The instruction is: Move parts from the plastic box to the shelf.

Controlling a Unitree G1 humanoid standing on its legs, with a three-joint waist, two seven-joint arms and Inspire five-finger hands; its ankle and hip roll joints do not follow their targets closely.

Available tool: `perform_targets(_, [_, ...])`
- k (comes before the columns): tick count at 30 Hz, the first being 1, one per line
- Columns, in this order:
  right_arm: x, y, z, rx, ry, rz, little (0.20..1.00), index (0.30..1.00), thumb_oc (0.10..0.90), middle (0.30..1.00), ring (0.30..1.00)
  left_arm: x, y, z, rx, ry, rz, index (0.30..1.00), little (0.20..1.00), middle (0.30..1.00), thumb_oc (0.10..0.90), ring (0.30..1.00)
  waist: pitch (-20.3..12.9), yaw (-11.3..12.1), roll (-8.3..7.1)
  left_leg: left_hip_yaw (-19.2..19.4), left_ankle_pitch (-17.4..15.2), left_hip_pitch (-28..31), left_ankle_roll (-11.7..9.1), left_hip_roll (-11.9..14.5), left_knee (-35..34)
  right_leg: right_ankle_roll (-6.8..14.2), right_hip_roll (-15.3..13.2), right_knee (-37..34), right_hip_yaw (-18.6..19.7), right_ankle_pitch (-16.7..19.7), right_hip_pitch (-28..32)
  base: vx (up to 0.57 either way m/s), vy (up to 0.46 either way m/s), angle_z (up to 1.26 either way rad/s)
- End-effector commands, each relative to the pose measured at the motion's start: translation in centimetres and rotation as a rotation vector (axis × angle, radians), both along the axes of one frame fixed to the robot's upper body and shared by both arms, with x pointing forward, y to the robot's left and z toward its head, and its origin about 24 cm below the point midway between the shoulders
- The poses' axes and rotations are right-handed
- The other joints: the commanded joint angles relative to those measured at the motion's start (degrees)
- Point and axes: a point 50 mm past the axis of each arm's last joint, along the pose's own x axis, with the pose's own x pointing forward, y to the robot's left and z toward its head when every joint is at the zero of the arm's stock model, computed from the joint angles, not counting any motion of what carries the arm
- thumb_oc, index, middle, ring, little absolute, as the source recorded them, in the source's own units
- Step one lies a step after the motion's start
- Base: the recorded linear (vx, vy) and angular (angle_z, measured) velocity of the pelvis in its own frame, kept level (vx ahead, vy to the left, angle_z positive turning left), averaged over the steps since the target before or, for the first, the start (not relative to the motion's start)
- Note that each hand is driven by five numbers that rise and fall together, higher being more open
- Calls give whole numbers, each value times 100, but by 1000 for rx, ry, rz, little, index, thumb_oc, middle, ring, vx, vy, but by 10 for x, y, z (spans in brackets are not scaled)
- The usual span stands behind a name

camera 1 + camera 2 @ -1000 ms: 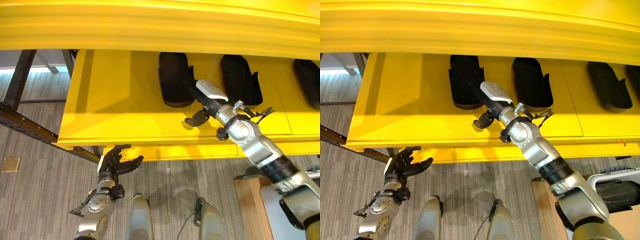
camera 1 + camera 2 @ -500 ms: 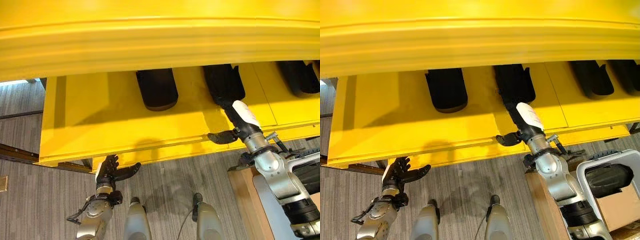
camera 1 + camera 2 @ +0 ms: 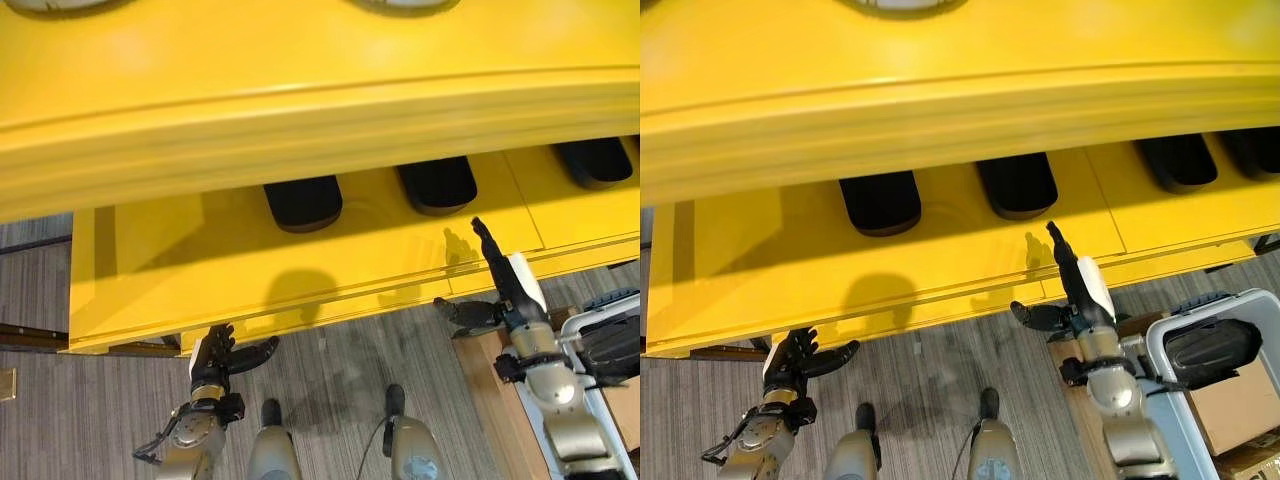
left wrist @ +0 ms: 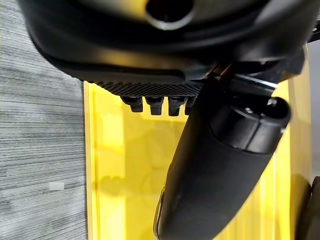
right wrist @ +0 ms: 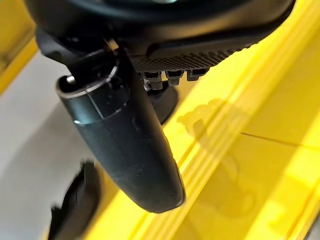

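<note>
Left eye view: three black parts [image 3: 303, 201] sit in a row on the yellow shelf [image 3: 180, 260], long axes running front to back. Right eye view: four parts there, another in the plastic box [image 3: 1168, 385] at right. Right hand [image 3: 1080, 290] and left hand [image 3: 792, 360] both spread, holding nothing.

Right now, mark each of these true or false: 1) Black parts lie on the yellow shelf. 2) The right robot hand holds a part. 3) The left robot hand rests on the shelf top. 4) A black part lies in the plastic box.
1) True: black parts lie on the yellow shelf.
2) False: the right robot hand is open, with straight fingers and nothing in it.
3) False: the left robot hand hangs open below the shelf's front edge, over the floor.
4) True: a black part lies in the plastic box at the robot's right.
</note>
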Motion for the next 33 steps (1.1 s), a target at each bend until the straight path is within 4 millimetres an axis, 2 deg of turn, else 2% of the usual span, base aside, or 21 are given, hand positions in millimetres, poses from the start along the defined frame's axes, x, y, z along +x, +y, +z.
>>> perform_targets(1, [-2, -6, 48, 72, -287, 20, 1000, 1000, 900, 1000, 1000, 22, 1, 38, 70, -238, -48, 1000, 1000, 1000, 900, 1000, -835, -131, -73, 115, 524, 2, 155, 255, -664, 248, -140, -31, 168, 76, 58, 74, 39, -12])
perform_targets(8, [-12, -9, 28, 306, -257, -32, 1000, 1000, 900, 1000, 1000, 15, 1, 34, 47, -237, -37, 1000, 1000, 1000, 900, 1000, -1052, -217, -142, 455, 511, 434, 195, 152, -922, 423, -269, -476, 354, 631, 295, 73, 78, -19])
perform_targets(10, [-12, -10, 27, 367, -273, -56, 1000, 1000, 900, 1000, 1000, 14, 2, 37, 48, -255, -33, 1000, 1000, 1000, 900, 1000, -1037, -245, -193, 546, 275, 460, 294, 30, -674, 528, -376, -441, 485, 813, 317, 25, 148, -24])
perform_targets(12, [-11, -9, 25, 381, -268, -58, 1000, 1000, 900, 1000, 1000, 14, 3, 38, 49, -258, -31, 1000, 1000, 1000, 900, 1000, -1025, -236, -209, 583, 182, 448, 334, -4, -561, 548, -405, -403, 559, 839, 302, -1, 103, -11])
perform_targets(15, [-12, -9, 25, 439, -282, -73, 1000, 1000, 900, 1000, 1000, 16, 4, 41, 60, -273, -32, 1000, 1000, 1000, 900, 1000, -938, -235, -242, 644, -132, 324, 478, -131, -30, 548, -524, -249, 701, 870, 262, -8, 164, -24])
perform_targets(17, [-16, -11, 22, 490, -284, -95, 1000, 1000, 900, 1000, 1000, 20, 3, 45, 70, -285, -47, 1000, 1000, 1000, 900, 1000, -886, -272, -253, 621, -291, 170, 577, -248, 249, 548, -654, -145, 730, 1016, 242, -38, 200, -21])
perform_targets(18, [-18, -12, 21, 519, -291, -111, 1000, 1000, 900, 1000, 1000, 23, 2, 47, 77, -293, -57, 1000, 1000, 1000, 900, 1000, -854, -315, -253, 637, -344, 88, 617, -317, 344, 548, -719, -133, 738, 1130, 215, -106, 270, 4])
perform_targets(19, [-20, -12, 17, 551, -287, -132, 1000, 1000, 900, 1000, 1000, 30, 0, 52, 89, -317, -78, 1000, 1000, 1000, 900, 1000, -804, -398, -247, 701, -422, -21, 693, -417, 428, 548, -819, -151, 766, 1478, 104, -194, 305, 10])
perform_targets(20, [-17, -9, 17, 569, -291, -130, 1000, 1000, 900, 1000, 1000, 33, 1, 57, 101, -336, -74, 1000, 1000, 1000, 900, 1000, -788, -420, -256, 882, -432, -140, 753, -454, 467, 548, -933, -217, 732, 2054, -189, -200, 288, -4])
perform_targets(21, [-15, -7, 16, 588, -289, -126, 1000, 1000, 900, 1000, 1000, 34, 4, 59, 109, -343, -67, 1000, 1000, 1000, 900, 1000, -738, -395, -211, 988, -455, -150, 776, -418, 514, 548, -949, -264, 488, 2079, -252, -143, 152, -47])
perform_targets(22, [-14, -7, 16, 589, -290, -125, 1000, 1000, 900, 1000, 1000, 34, 4, 59, 109, -344, -67, 1000, 1000, 1000, 900, 1000, -756, -401, -228, 993, -425, -173, 783, -440, 497, 548, -969, -270, 496, 2097, -282, -71, 151, -113])
perform_targets(24, [-10, -3, 15, 612, -285, -103, 1000, 1000, 900, 1000, 1000, 32, 8, 61, 110, -349, -47, 1000, 1000, 1000, 900, 1000, -636, -246, -115, 1309, -429, -26, 823, -341, 415, 546, -1026, -187, -416, 1861, -275, -56, 196, -122])
perform_targets(25, [-8, 0, 16, 604, -280, -88, 1000, 1000, 900, 1000, 1000, 31, 9, 61, 111, -346, -44, 1000, 1000, 1000, 900, 1000, -609, -167, -1, 1369, -530, 89, 807, -222, 350, 541, -978, -42, -704, 1528, -150, -37, 182, -126])
perform_targets(27, [-7, 3, 15, 606, -268, -70, 1000, 1000, 900, 1000, 1000, 29, 8, 59, 95, -339, -40, 1000, 1000, 1000, 900, 1000, -591, -124, 22, 1639, -412, 241, 841, -164, 141, 483, -924, 210, -854, 1202, -47, -58, 101, -146])
perform_targets(28, [-6, 3, 15, 615, -268, -70, 1000, 1000, 900, 1000, 1000, 29, 8, 59, 85, -342, -29, 1000, 1000, 1000, 900, 1000, -587, -90, 18, 1725, -379, 274, 828, -133, 85, 485, -918, 282, -896, 1165, -48, -71, 14, -90])
perform_targets(30, [-6, 5, 14, 646, -272, -84, 1000, 1000, 900, 1000, 1000, 26, 10, 56, 71, -328, -6, 1000, 1000, 1000, 900, 1000, -640, -23, -77, 1938, -331, 377, 764, -134, -10, 512, -898, -63, -1101, 1226, 184, -28, -48, -81])
perform_targets(33, [-11, 0, 10, 687, -272, -130, 1000, 1000, 900, 1000, 1000, 19, 12, 51, 59, -303, 18, 1000, 1000, 1000, 900, 1000, -763, -30, -168, 2064, -269, 478, 661, -92, -11, 548, -808, -419, -953, 1355, 319, 62, -154, -63])
